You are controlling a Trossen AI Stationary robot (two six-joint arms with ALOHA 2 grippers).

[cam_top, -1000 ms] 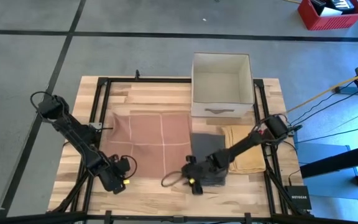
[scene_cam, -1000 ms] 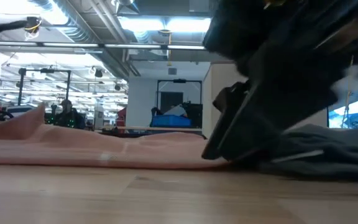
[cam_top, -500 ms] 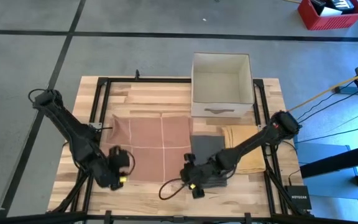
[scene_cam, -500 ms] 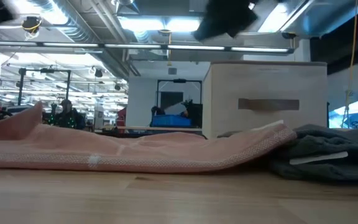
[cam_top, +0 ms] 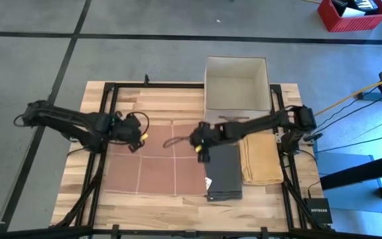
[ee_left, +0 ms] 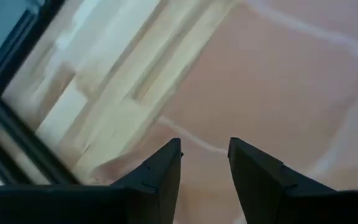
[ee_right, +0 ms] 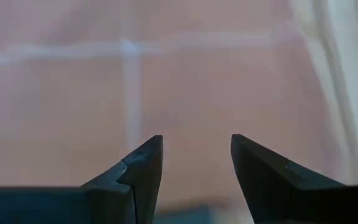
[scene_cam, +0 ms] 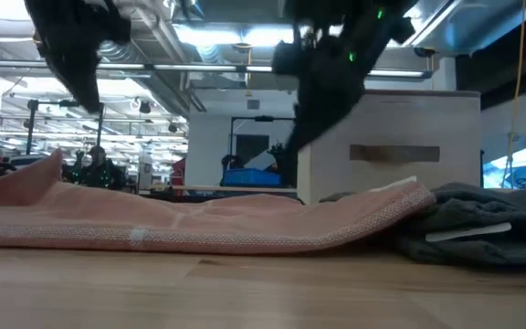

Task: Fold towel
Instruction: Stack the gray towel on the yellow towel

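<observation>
The pink towel [cam_top: 154,166], crossed by thin white lines, lies spread flat on the wooden table [cam_top: 158,103]. In the low view its right end [scene_cam: 409,199] rides up onto a folded grey towel [scene_cam: 482,228]. My left gripper [cam_top: 140,141] hangs open above the towel's far left corner; the left wrist view shows the towel's edge [ee_left: 185,140] and bare wood below the gripper [ee_left: 205,146]. My right gripper [cam_top: 201,149] hangs open over the towel's far right part, with pink cloth [ee_right: 166,74] below it [ee_right: 196,140]. Neither touches the towel.
The folded grey towel [cam_top: 223,174] and a folded tan towel [cam_top: 260,159] lie right of the pink towel. A white open box [cam_top: 237,89] stands at the far right. A black frame [cam_top: 101,113] runs along the table's edges. People and shelving show in the room behind.
Both grippers have risen from the towel's near corners and swung toward the table's far edge, and now hang over the towel's far corners. The towel lies flat as before, its right end on the grey towel.
</observation>
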